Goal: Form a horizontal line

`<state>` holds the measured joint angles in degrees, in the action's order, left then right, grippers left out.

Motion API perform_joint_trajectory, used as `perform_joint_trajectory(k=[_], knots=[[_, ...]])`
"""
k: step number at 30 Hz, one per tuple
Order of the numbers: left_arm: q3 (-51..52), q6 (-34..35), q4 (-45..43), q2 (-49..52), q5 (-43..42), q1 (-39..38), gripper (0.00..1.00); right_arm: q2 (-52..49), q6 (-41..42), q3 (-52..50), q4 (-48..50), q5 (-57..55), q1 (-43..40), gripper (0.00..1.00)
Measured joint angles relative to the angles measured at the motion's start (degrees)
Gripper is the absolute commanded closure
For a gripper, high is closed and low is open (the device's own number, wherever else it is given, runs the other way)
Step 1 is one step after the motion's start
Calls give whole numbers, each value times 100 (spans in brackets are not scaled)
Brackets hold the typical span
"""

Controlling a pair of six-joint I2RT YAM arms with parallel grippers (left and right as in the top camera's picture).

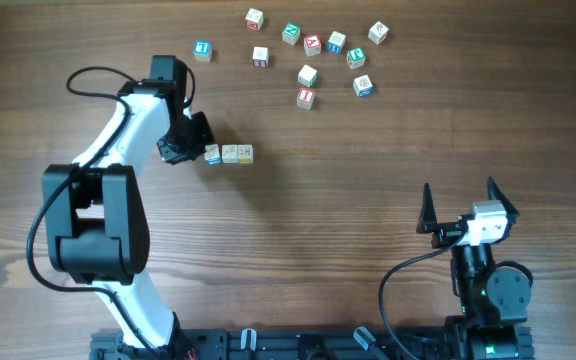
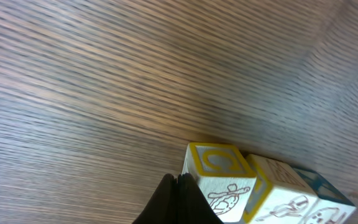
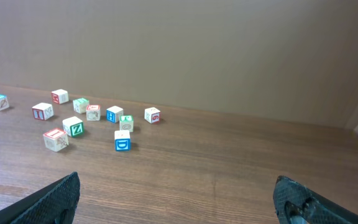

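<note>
A short row of three pale letter cubes (image 1: 230,153) lies left to right on the wooden table, side by side. My left gripper (image 1: 202,150) is shut with nothing held, its tips at the row's left end. In the left wrist view the shut fingers (image 2: 178,186) press against a yellow-framed cube (image 2: 219,177), with two more cubes (image 2: 284,196) lined up behind it. My right gripper (image 1: 460,205) stands open and empty near the front right, far from the cubes. Its two fingertips (image 3: 61,198) frame bare table in the right wrist view.
Several loose letter cubes (image 1: 307,75) are scattered at the back of the table, from a blue-lettered one (image 1: 202,50) on the left to one (image 1: 378,32) at the far right. The right wrist view shows them as a cluster (image 3: 122,140) ahead.
</note>
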<state>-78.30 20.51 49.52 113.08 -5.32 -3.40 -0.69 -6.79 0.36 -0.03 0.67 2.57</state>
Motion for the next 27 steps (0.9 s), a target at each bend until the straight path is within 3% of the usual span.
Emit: perform_joint_trajectory(k=[13, 22, 27], knots=[[2, -24, -367, 0, 157, -101, 96, 0, 0, 0, 0, 0, 0, 0], [22, -24, -1860, 0, 238, -138, 96, 0, 0, 0, 0, -2, -2, 0], [24, -24, -1534, 0, 72, -304, 96, 0, 0, 0, 0, 0, 0, 0]])
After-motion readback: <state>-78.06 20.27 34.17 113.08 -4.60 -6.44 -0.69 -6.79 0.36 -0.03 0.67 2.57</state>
